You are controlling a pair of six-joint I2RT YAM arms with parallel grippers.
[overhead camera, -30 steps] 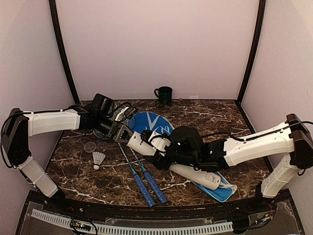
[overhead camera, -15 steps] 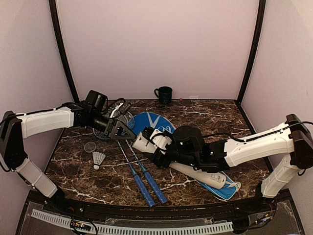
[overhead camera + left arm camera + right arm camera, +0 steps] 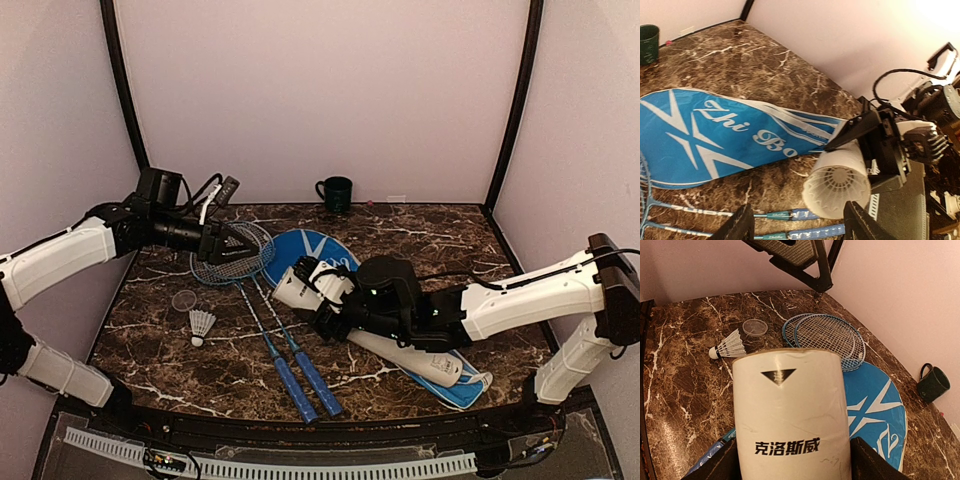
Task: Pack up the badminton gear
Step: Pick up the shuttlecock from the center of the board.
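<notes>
My right gripper (image 3: 322, 303) is shut on the long white tube (image 3: 400, 352), lifting its open end above the table. In the right wrist view the tube (image 3: 790, 415) fills the space between the fingers of that gripper (image 3: 790, 462). A white shuttlecock (image 3: 840, 182) sits inside the tube's mouth. My left gripper (image 3: 799, 229) stands open and empty, back from that mouth; from above it (image 3: 243, 245) hovers over the racket heads (image 3: 232, 257). Two blue-handled rackets (image 3: 300, 378) lie side by side. Another shuttlecock (image 3: 202, 323) lies left of them. The blue cover (image 3: 312, 248) lies under the tube.
A small clear round lid (image 3: 184, 300) lies near the loose shuttlecock. A dark green mug (image 3: 335, 192) stands at the back by the wall. Black frame posts and pale walls close in the dark marble table (image 3: 430, 240).
My left gripper has opened and drawn back up and to the left, away from the tube's mouth. The right gripper has kept hold of the tube, shifting it only slightly.
</notes>
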